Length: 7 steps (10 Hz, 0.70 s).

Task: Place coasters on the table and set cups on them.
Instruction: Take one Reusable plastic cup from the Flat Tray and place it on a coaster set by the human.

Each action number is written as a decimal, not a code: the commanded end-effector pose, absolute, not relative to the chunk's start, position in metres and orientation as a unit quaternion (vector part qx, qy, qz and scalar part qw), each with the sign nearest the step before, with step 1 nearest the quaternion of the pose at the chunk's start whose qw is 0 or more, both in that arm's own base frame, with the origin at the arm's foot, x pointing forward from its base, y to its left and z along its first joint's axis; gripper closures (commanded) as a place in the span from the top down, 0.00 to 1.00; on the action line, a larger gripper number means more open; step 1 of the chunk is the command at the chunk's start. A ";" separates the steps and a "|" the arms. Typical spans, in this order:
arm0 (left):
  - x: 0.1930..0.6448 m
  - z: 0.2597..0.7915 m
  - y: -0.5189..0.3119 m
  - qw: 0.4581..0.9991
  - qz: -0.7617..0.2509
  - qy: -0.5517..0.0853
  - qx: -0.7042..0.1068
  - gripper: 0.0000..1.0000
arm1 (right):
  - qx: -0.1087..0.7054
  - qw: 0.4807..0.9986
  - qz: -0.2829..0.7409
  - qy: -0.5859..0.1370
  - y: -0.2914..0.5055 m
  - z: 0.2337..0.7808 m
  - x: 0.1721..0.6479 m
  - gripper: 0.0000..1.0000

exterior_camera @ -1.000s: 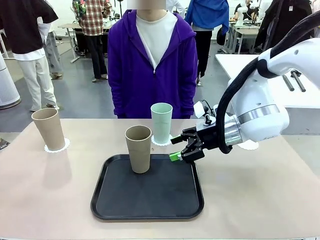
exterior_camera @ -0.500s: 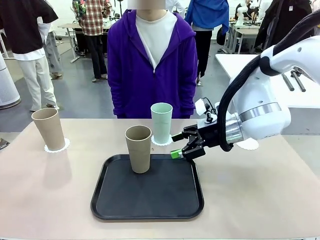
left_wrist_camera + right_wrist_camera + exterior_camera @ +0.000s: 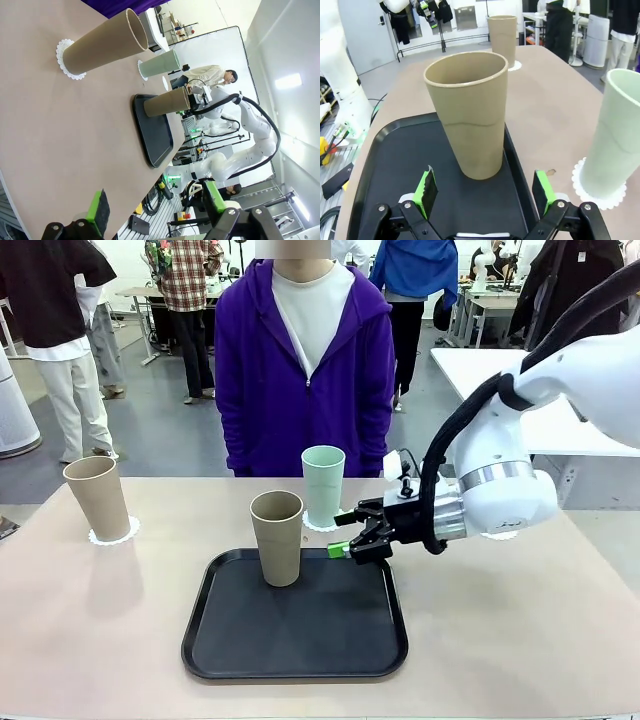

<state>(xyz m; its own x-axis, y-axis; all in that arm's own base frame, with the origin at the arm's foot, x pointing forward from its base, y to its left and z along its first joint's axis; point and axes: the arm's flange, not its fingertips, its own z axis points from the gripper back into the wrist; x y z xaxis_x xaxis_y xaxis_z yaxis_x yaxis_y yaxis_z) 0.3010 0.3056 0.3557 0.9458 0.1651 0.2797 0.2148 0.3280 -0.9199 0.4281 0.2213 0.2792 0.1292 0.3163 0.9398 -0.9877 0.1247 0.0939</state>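
Observation:
On the black tray (image 3: 300, 625) stands a beige cup (image 3: 277, 537), upright. My right gripper (image 3: 345, 537) hovers open just to its right, over the tray's far right edge. From the right wrist, that cup (image 3: 470, 115) stands ahead of my right gripper (image 3: 485, 192), beyond its green pads (image 3: 426, 186), nothing held. Behind the tray a mint cup (image 3: 322, 486) rests on a coaster (image 3: 322, 525). Another beige cup (image 3: 97, 498) stands on a coaster (image 3: 113, 533) at the table's (image 3: 520, 620) far left. My left gripper (image 3: 155, 205) is open above the table's left part.
A person in a purple hoodie (image 3: 305, 360) stands at the far edge, behind the mint cup. A white scalloped edge (image 3: 500, 534) peeks out behind my right arm. A white table (image 3: 470, 365) stands at the back right.
My right gripper has moved left and slightly down, closer to the beige cup on the tray, still open. The cups have not moved.

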 end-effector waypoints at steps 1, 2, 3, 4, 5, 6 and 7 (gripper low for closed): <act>0.299 0.357 0.307 0.798 -0.011 -0.164 -0.580 1.00 | 0.420 0.615 0.524 -0.413 0.244 0.262 0.431 1.00; 0.299 0.357 0.307 0.798 -0.011 -0.164 -0.580 1.00 | 0.424 0.613 0.526 -0.408 0.252 0.256 0.431 1.00; 0.299 0.357 0.307 0.798 -0.011 -0.164 -0.580 1.00 | 0.433 0.610 0.528 -0.402 0.258 0.253 0.431 1.00; 0.299 0.357 0.307 0.798 -0.011 -0.164 -0.580 1.00 | 0.432 0.608 0.529 -0.404 0.262 0.253 0.433 1.00; 0.299 0.357 0.307 0.798 -0.011 -0.164 -0.580 1.00 | 0.425 0.608 0.534 -0.406 0.264 0.253 0.434 1.00; 0.299 0.357 0.307 0.798 -0.011 -0.164 -0.580 1.00 | 0.418 0.608 0.537 -0.410 0.267 0.252 0.434 1.00; 0.299 0.357 0.307 0.798 -0.011 -0.164 -0.580 1.00 | 0.421 0.603 0.542 -0.407 0.271 0.251 0.436 1.00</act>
